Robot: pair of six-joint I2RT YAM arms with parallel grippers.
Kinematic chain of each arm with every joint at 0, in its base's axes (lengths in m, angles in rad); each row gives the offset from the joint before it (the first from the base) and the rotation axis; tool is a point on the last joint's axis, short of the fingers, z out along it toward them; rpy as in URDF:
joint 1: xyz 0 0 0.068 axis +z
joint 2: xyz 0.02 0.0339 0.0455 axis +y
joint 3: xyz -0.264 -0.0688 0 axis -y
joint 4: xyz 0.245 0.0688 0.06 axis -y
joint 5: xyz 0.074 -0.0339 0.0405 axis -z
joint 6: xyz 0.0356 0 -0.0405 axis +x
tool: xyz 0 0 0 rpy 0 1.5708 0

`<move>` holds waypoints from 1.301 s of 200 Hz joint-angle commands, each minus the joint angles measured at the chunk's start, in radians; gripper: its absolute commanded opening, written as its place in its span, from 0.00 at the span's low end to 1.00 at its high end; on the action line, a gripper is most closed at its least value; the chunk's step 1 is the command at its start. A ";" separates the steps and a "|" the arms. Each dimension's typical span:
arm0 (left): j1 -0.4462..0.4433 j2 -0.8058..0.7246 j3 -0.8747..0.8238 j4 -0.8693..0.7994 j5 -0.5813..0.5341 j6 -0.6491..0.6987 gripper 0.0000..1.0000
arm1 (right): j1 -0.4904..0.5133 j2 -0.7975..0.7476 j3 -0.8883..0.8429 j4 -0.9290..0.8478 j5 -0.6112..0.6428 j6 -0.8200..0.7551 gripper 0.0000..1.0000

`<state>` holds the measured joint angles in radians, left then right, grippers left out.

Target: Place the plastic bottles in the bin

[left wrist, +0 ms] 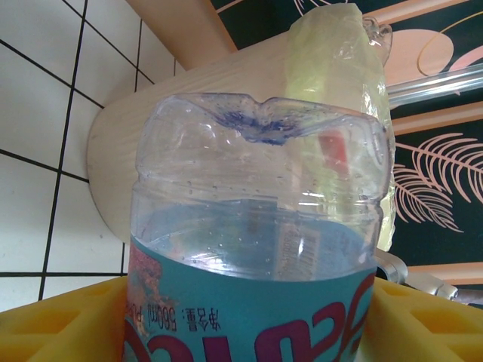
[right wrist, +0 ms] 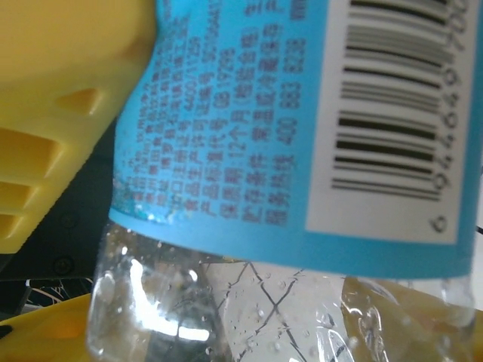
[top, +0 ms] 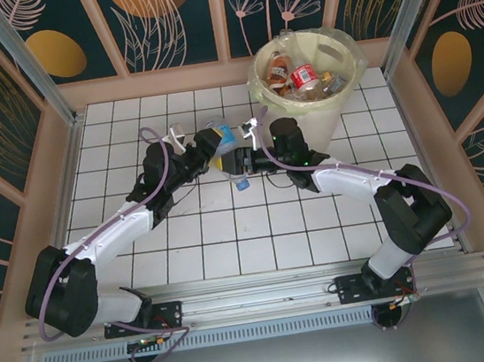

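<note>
A clear plastic bottle point(top: 223, 150) with a light blue label hangs above the tiles mid-table, between both grippers. My left gripper point(top: 205, 153) has it from the left. In the left wrist view its yellow pads point(left wrist: 60, 324) lie against both sides of the bottle's label point(left wrist: 256, 302). My right gripper point(top: 245, 159) has the same bottle from the right, with a yellow finger point(right wrist: 60, 113) pressed beside the label and barcode point(right wrist: 302, 113). The bin point(top: 315, 111), a cream bucket with a bag liner, stands at the back right and holds several bottles point(top: 303, 76).
The bin's wall point(left wrist: 189, 105) stands just behind the held bottle in the left wrist view. Wooden rails and metal posts fence the white tiled table point(top: 233, 245). Both arms reach in from the near edge and meet at the middle.
</note>
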<state>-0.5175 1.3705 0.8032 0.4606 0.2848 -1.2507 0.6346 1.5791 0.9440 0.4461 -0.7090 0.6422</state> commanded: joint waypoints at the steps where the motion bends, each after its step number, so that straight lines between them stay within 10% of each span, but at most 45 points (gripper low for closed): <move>1: -0.006 -0.003 0.022 0.056 0.028 0.011 0.74 | -0.015 -0.027 0.019 0.011 0.002 -0.002 0.64; 73: -0.006 0.001 0.087 -0.022 0.020 0.078 0.99 | -0.027 -0.079 0.004 -0.024 0.012 -0.021 0.63; 180: -0.004 -0.068 0.194 -0.149 -0.004 0.313 0.99 | -0.082 -0.234 0.018 -0.221 0.107 -0.132 0.63; 260: -0.005 -0.173 0.178 -0.063 0.262 0.656 0.99 | -0.116 -0.355 0.241 -0.553 0.372 -0.380 0.64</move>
<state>-0.5175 1.2186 0.9668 0.3332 0.3977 -0.7349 0.5533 1.2778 1.0916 -0.0055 -0.4572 0.3752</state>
